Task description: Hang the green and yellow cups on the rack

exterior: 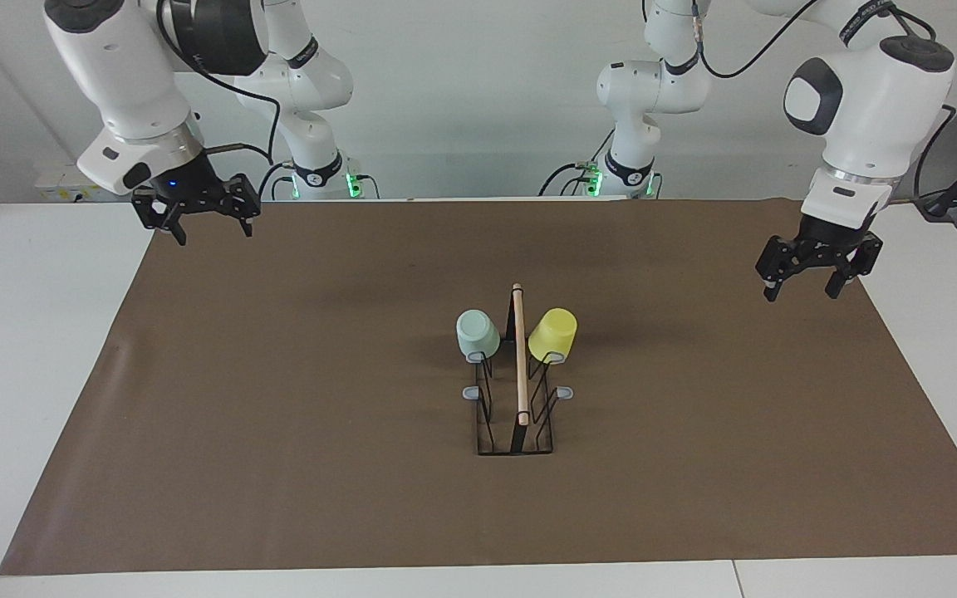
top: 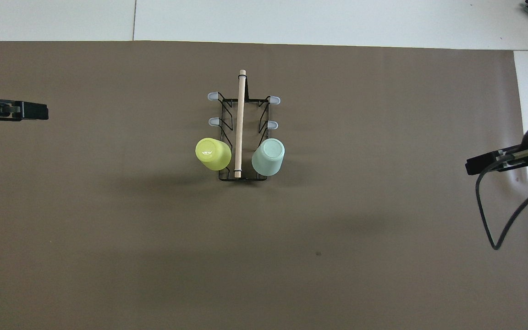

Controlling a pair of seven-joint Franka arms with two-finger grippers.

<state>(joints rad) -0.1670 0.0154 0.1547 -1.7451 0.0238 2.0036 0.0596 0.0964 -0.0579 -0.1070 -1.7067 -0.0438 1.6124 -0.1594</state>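
The green cup [exterior: 478,334] and yellow cup [exterior: 552,334] are hung upside down on the rack [exterior: 518,365], one on each side of its wooden rod. They look light, stiff and smooth, best held by the sides. The fingers of the left gripper [exterior: 802,285] and right gripper [exterior: 211,224] are spread wide and hold nothing.

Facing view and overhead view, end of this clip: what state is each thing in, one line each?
Green cup: upside down, hung on a rack prong nearest the robots.
Yellow cup: upside down, hung on the prong across the rod.
Rack: upright on the brown mat, four prongs bare.
Left gripper: open, holding nothing, above the mat's edge.
Right gripper: open, holding nothing, above the mat's edge.
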